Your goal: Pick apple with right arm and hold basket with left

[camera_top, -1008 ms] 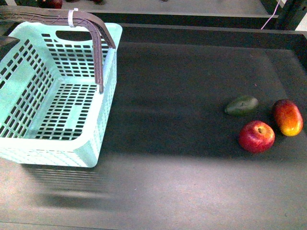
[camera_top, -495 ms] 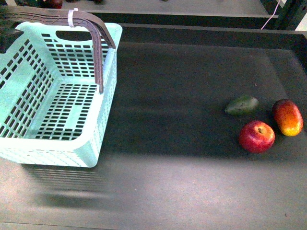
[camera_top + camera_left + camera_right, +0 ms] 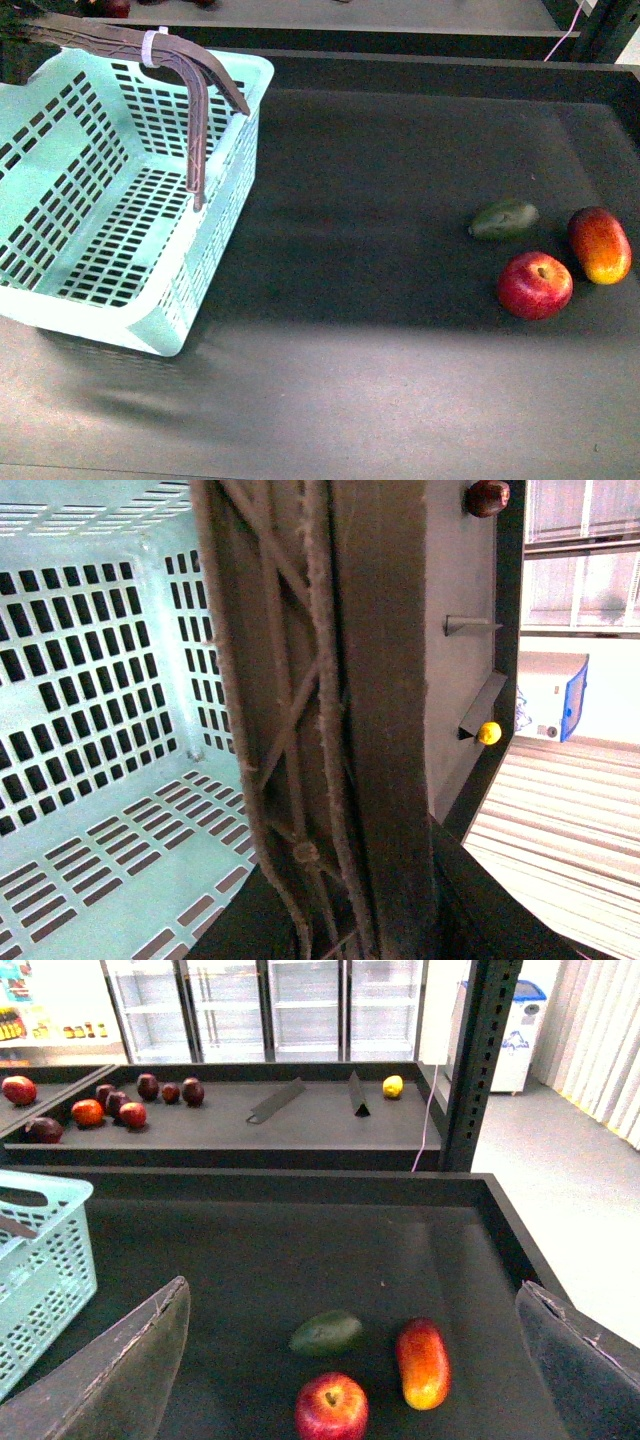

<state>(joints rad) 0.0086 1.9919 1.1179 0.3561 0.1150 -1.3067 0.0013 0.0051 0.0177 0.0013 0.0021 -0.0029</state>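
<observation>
The basket (image 3: 95,320) hangs tilted from its handle (image 3: 199,125), the left gripper's hold hidden, while the right gripper (image 3: 352,1290) gapes wide, lined up for the apple (image 3: 535,285).

**Front view:** uneven overhead light, sharp focus. The dark worktop (image 3: 380,400) shows a broad dim band across its middle and a paler strip nearest the camera. The basket (image 3: 90,322) casts a soft shadow toward the camera.

**Left wrist view:** the handle (image 3: 340,730), close to the lens, is soft; the pale floor beyond is overexposed.

**Right wrist view:** bright background; the fingers (image 3: 120,1370) of the right hand (image 3: 352,1290) are blurred.
</observation>
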